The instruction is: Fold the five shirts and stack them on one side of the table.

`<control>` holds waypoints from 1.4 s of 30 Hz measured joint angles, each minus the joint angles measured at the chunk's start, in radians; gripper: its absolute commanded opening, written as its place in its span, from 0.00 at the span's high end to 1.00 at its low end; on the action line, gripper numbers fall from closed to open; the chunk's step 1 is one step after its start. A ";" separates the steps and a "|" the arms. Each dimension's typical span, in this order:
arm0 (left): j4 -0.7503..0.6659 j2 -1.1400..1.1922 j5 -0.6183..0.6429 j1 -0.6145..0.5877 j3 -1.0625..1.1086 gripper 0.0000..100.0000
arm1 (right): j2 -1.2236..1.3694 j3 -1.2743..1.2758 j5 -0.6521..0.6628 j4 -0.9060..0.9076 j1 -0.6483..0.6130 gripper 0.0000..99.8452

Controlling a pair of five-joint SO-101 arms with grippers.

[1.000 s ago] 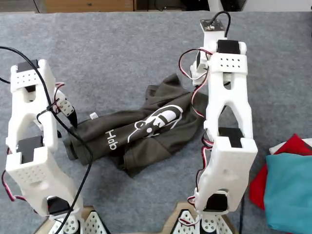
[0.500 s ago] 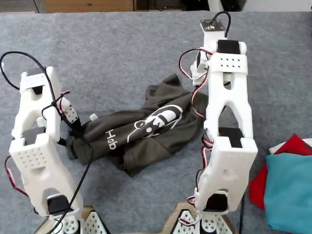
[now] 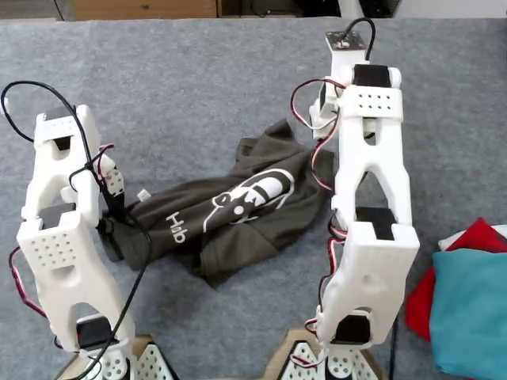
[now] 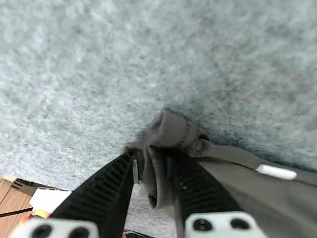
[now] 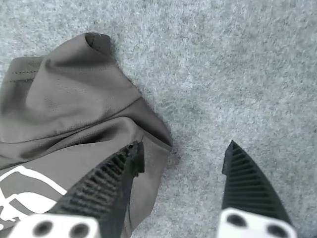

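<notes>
When the high view is taken, the dark shirt (image 3: pixel 238 210) is seen crumpled, with its long axis run from the left claw (image 3: pixel 113 229) at one end toward the right arm at the other. By the left wrist view, the left claw (image 4: pixel 153 161) is shown clamped on a bunched corner of that shirt. By the right wrist view, the right claw (image 5: pixel 184 148) is shown spread wide and empty, the shirt's edge being laid just beside one finger.
</notes>
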 measured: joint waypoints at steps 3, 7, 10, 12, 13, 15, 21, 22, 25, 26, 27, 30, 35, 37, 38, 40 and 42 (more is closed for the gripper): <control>0.000 0.000 0.000 0.000 0.000 0.94 | 0.000 -0.003 0.000 0.000 0.000 0.73; 0.000 0.000 0.000 0.000 -0.006 0.98 | 0.000 -0.080 0.000 0.000 0.000 0.73; 0.000 0.000 0.000 0.000 -0.034 0.98 | 0.008 -0.170 -0.046 -0.009 -0.011 0.73; 0.000 0.002 0.000 0.000 -0.052 0.98 | 0.029 -0.219 -0.112 -0.055 -0.032 0.73; 0.000 0.002 0.000 0.000 -0.061 0.98 | 0.048 -0.236 -0.149 -0.081 -0.044 0.73; 0.000 0.002 0.000 0.000 -0.069 0.98 | 0.092 -0.261 -0.204 -0.144 -0.074 0.73; 0.000 0.002 0.000 0.000 -0.069 0.98 | 0.276 -0.344 -0.342 -0.209 -0.189 0.73; 0.000 0.002 0.000 0.000 -0.069 0.98 | 0.311 -0.365 -0.370 -0.209 -0.198 0.73; 0.000 0.002 0.000 0.000 -0.069 0.98 | 0.433 -0.431 -0.428 -0.209 -0.209 0.73; 0.000 0.002 0.000 0.000 -0.069 0.98 | 0.476 -0.454 -0.437 -0.209 -0.209 0.73; 0.000 0.002 0.000 0.000 -0.069 0.98 | 0.519 -0.477 -0.448 -0.209 -0.209 0.73; 0.000 0.002 0.000 0.000 -0.069 0.98 | 0.632 -0.554 -0.465 -0.209 -0.210 0.83; 0.000 0.002 0.000 0.000 -0.069 0.98 | 0.740 -0.729 -0.470 -0.161 -0.184 0.98; 0.000 0.002 0.000 0.000 -0.069 0.98 | 0.769 -0.796 -0.470 -0.121 -0.166 1.00; 0.000 0.002 0.000 0.000 -0.071 0.98 | 0.779 -0.832 -0.471 -0.100 -0.164 0.99; 0.000 0.002 0.000 0.000 -0.095 0.98 | 0.792 -0.902 -0.471 -0.057 -0.176 0.99; 0.003 0.002 0.000 0.000 -0.143 0.98 | 0.792 -0.987 -0.471 -0.011 -0.173 0.99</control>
